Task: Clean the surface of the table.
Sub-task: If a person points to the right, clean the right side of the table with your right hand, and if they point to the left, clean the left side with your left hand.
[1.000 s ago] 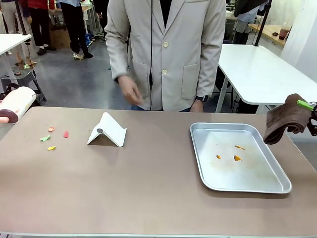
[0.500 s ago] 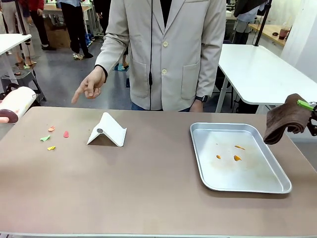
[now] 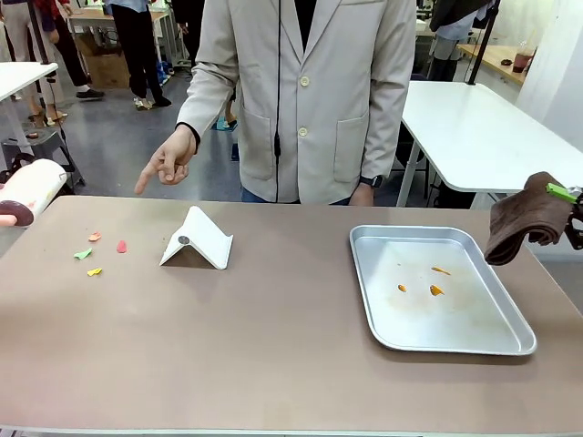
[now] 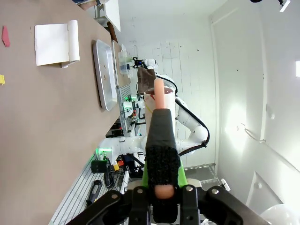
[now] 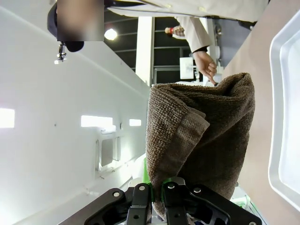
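- The white roller (image 3: 32,189), far left, is cut off by the picture's edge.
- The right pincer (image 3: 567,195) is mostly hidden behind the brown cloth (image 3: 521,228) and cut by the right edge.
- The coloured scraps (image 3: 121,246) on the bench (image 3: 273,346) are too small to identify.

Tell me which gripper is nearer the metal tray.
Right. The right gripper, shut on a brown cloth, hangs just beyond the tray's right side; the left gripper, shut on a roller, is at the table's far-left corner.

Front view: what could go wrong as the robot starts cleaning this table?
The white roller, held in the left pincer, could sweep the small coloured scraps off the brownish table edge. It could also knock the white folded stand, or meet the person's pointing hand.
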Robot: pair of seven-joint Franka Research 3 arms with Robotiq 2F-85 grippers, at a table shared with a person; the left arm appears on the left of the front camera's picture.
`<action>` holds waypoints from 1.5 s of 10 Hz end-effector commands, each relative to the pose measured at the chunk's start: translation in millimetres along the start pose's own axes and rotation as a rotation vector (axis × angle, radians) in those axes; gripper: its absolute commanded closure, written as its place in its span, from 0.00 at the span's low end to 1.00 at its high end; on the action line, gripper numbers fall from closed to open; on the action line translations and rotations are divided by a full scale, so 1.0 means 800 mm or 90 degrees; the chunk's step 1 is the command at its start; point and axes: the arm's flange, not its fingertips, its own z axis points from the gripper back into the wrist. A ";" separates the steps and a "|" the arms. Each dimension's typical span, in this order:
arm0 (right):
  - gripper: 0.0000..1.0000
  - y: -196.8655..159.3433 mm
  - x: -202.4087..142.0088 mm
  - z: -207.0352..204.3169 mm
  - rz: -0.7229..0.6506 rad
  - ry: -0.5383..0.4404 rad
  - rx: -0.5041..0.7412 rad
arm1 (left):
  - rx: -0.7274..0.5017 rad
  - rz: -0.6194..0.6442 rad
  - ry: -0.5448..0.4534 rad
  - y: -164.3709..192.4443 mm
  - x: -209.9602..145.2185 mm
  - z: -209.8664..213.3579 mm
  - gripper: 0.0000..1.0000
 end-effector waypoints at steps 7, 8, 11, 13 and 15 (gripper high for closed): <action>0.98 0.007 -0.002 0.002 -0.010 0.003 0.010 | 0.111 -0.038 -0.080 0.012 0.016 0.054 0.78; 0.98 0.007 -0.002 0.002 -0.010 0.003 0.010 | 0.132 -0.041 -0.098 0.011 0.020 0.070 0.78; 0.98 0.007 -0.002 0.002 -0.010 0.003 0.010 | 0.165 -0.018 -0.144 0.028 0.037 0.102 0.78; 0.98 0.007 -0.002 0.002 -0.010 0.003 0.010 | 0.225 -0.019 -0.133 0.050 0.056 0.103 0.78; 0.98 0.007 -0.002 0.002 -0.010 0.003 0.010 | 0.295 -0.013 -0.145 0.061 0.071 0.101 0.78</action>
